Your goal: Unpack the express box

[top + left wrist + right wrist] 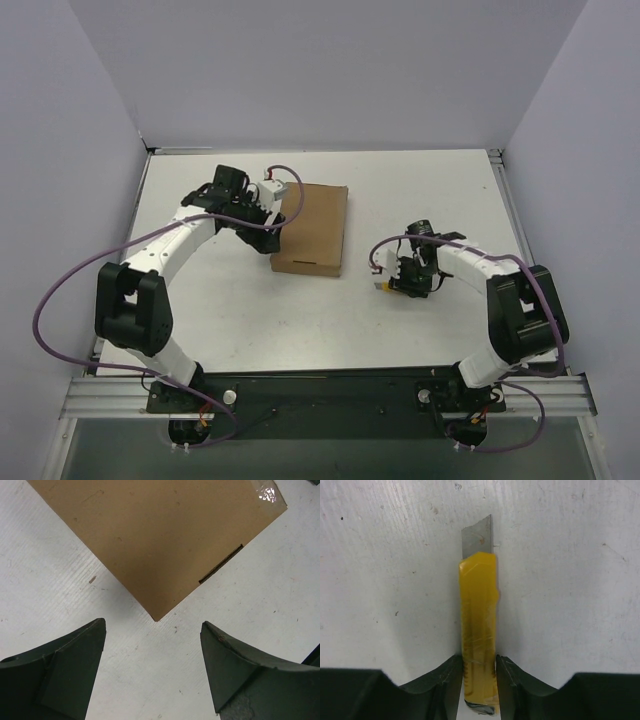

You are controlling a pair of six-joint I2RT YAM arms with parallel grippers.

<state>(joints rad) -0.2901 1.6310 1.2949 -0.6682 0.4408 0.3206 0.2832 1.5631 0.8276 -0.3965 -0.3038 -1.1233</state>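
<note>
The express box (312,228) lies flat and closed on the white table (420,180), left of centre, enclosed by pale walls (330,70). The left gripper (152,625) is wide open and empty, just beside 1 box corner. The right gripper (479,666), well apart, clamps a yellow utility knife (479,610).

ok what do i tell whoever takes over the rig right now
left claw: open, at a corner of the express box, not touching it.
right claw: shut on the yellow knife, blade out.
box: flat and closed on the table, apart from the knife, on the left arm's side.
done: knife gripped.
left: cut the box open, lift the lid, unpack.
</note>
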